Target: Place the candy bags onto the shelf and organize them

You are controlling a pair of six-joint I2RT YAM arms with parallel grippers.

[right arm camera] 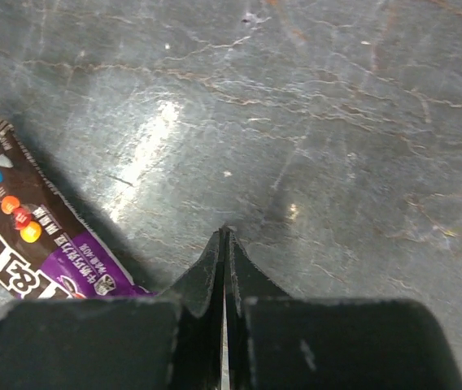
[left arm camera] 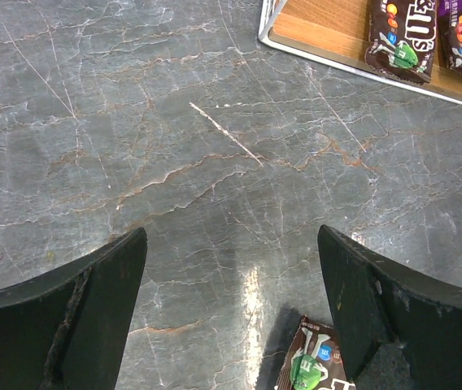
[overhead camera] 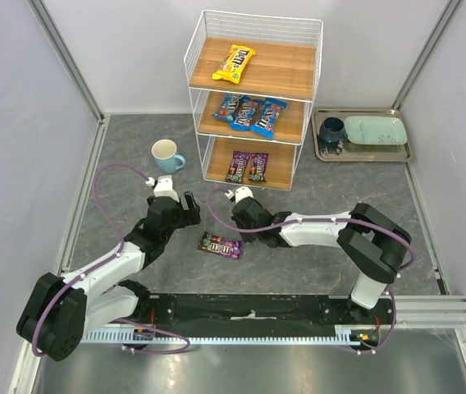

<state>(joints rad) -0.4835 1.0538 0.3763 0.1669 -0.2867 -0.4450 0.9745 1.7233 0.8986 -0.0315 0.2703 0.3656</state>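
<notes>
The white wire shelf (overhead camera: 194, 49) holds a yellow candy bag (overhead camera: 234, 63) on its top board, three blue bags (overhead camera: 250, 112) on the middle board and two dark purple bags (overhead camera: 248, 167) on the bottom board. One dark purple bag (overhead camera: 221, 245) lies flat on the grey table in front of the shelf; it also shows in the left wrist view (left arm camera: 314, 367) and the right wrist view (right arm camera: 28, 236). My left gripper (overhead camera: 189, 205) is open and empty, just left of and above this bag. My right gripper (overhead camera: 239, 202) is shut and empty, just beyond the bag.
A white and blue cup (overhead camera: 167, 155) stands left of the shelf. A flat metal tray (overhead camera: 401, 153) with a dark cup (overhead camera: 331, 131) and a pale green plate (overhead camera: 376, 130) sits at the far right. Grey walls enclose the table.
</notes>
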